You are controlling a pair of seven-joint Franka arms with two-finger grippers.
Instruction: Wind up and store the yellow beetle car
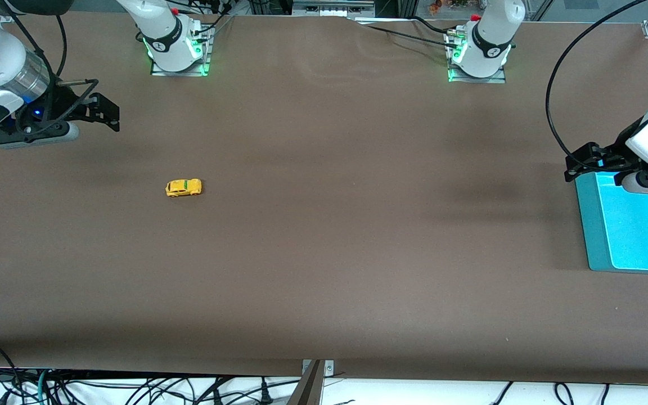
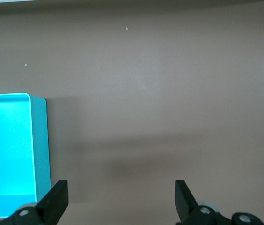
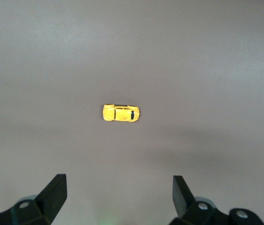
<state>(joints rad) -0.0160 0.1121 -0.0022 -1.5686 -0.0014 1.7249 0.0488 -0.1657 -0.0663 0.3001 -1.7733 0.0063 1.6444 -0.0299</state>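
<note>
front: yellow beetle car [image 1: 184,187] on brown table [image 1: 324,253], toward right arm's end. right gripper [image 1: 102,112] at car's 10 o'clock, wide open, empty. left gripper [image 1: 583,163] over teal tray [image 1: 588,236] edge.
left wrist: fingers [image 2: 57,199] wide apart, empty.
right wrist: car between spread fingers [image 3: 55,192], untouched.

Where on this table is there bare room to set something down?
Bare mat runs from the yellow beetle car to the teal tray, and from the car to the front edge. Only the tray's corner is busy: the open left gripper is there. The open right gripper hangs over bare mat.
</note>
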